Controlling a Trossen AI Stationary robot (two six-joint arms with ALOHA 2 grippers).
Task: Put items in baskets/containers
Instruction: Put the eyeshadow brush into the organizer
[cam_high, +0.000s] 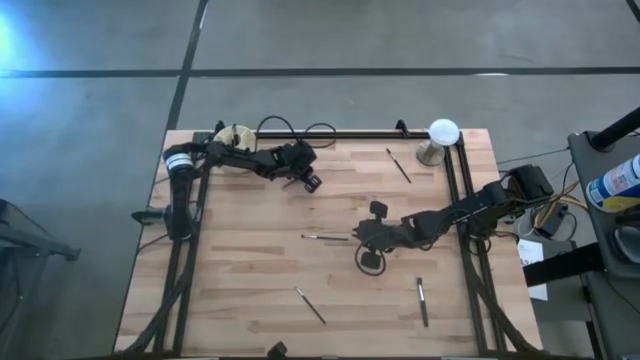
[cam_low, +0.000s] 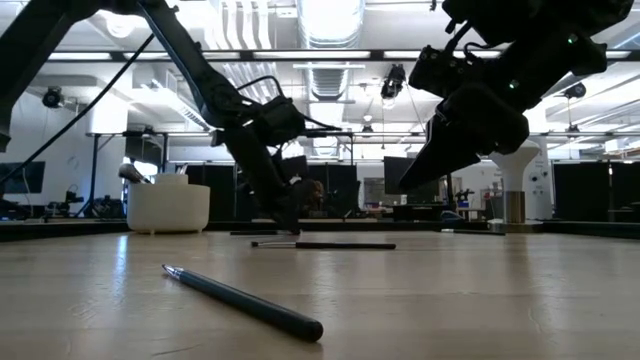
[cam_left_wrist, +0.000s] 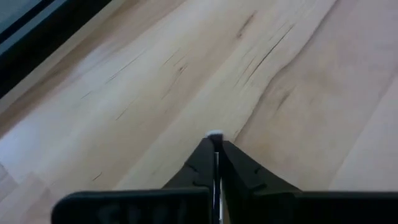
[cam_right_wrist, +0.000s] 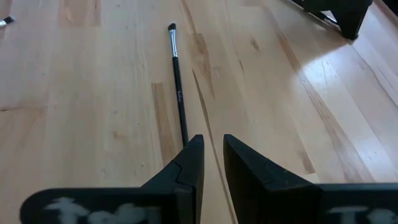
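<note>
My left gripper (cam_high: 311, 182) is down at the table in the far left half, to the right of the cream cup (cam_high: 236, 135), and is shut on a thin pale-tipped brush (cam_left_wrist: 214, 134), of which little shows. My right gripper (cam_high: 362, 236) hangs over the table's middle. Its fingers (cam_right_wrist: 213, 146) stand a narrow gap apart with nothing between them. A dark-handled brush (cam_right_wrist: 177, 81) lies flat on the wood just beyond them. Three more brushes lie flat: far right (cam_high: 399, 165), near middle (cam_high: 310, 305) and near right (cam_high: 422, 300). My left gripper pinches the brush between its two fingers, and the brush lies along them. Only its pale end (cam_left_wrist: 214, 133) shows at the fingertips, with a thin sliver in the slit behind it. The fingers slant down toward the wood; I cannot tell whether the brush rests on the table.
A white dome on a metal stand (cam_high: 441, 135) is at the far right corner. A black frame rail (cam_high: 330, 133) runs along the far edge and down both sides. Bare wood lies open between the arms and toward the near edge.
</note>
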